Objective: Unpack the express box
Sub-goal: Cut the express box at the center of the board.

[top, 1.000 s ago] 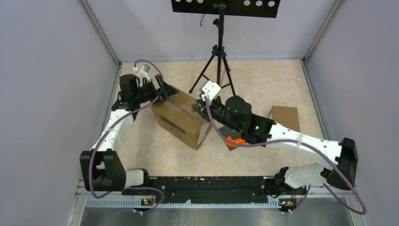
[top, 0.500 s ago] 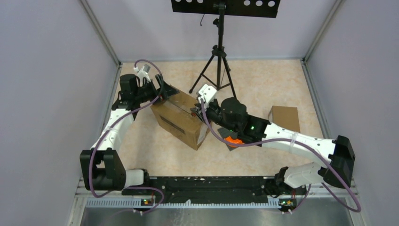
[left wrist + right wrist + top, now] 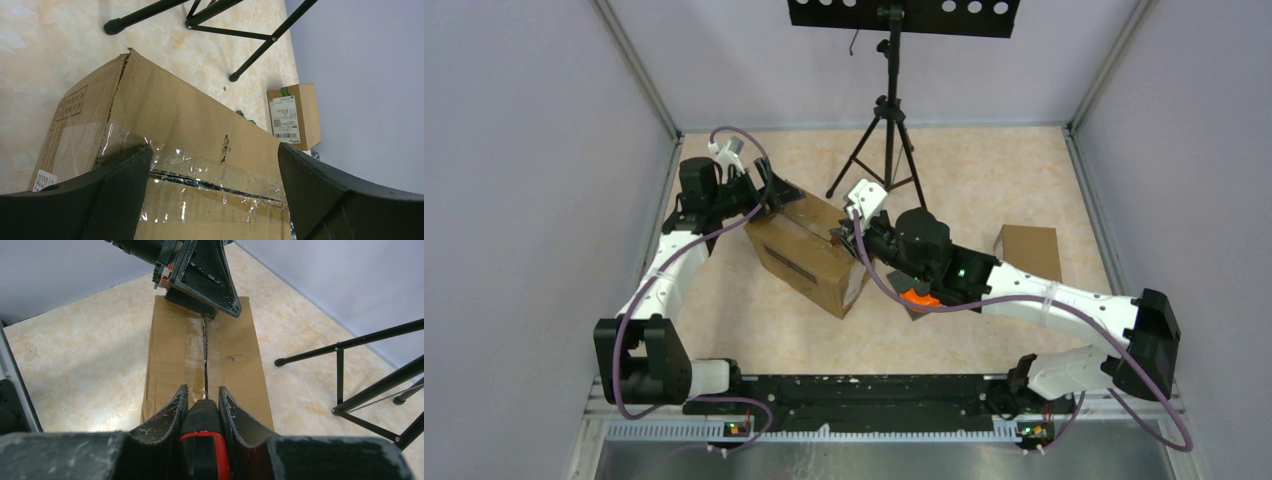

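The express box (image 3: 809, 250) sat left of centre on the counter (image 3: 984, 170), its taped top facing up and a dark line running along the seam. The left hand (image 3: 214, 155) was spread wide over the box's left end, straddling the seam. The right hand (image 3: 201, 392) was pinching a black-and-red cutter (image 3: 202, 435), whose tip met the right end of that seam. A smaller box (image 3: 1030, 250) lay well apart to the right, and a tripod (image 3: 886, 140) stood behind
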### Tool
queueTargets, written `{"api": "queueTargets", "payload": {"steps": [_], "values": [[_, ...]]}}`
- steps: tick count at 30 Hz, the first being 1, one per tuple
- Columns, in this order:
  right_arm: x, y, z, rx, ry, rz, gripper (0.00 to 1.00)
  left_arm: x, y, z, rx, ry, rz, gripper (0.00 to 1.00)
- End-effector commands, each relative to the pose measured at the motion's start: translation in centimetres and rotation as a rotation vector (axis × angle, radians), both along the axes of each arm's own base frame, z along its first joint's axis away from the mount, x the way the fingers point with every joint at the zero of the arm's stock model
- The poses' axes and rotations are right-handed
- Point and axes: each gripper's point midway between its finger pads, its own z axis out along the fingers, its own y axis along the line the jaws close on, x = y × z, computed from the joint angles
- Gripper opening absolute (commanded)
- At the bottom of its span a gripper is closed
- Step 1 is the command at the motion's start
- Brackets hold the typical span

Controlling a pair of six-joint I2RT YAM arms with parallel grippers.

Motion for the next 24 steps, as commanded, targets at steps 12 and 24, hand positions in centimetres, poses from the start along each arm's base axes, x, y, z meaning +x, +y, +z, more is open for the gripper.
{"api": "queueTargets", "payload": {"steps": [12,24], "values": [[-0.2,-2.3,1.5,0.022,-0.025,-0.038,0.00,0.0,0.5,-2.9,0.042,0.092,0.029,0.98],[-1.3,-3.4,0.3,-0.030,0.032,-0.030,0.00,0.2,2.1,-5.9,0.093,0.200,0.144,0.98]]}}
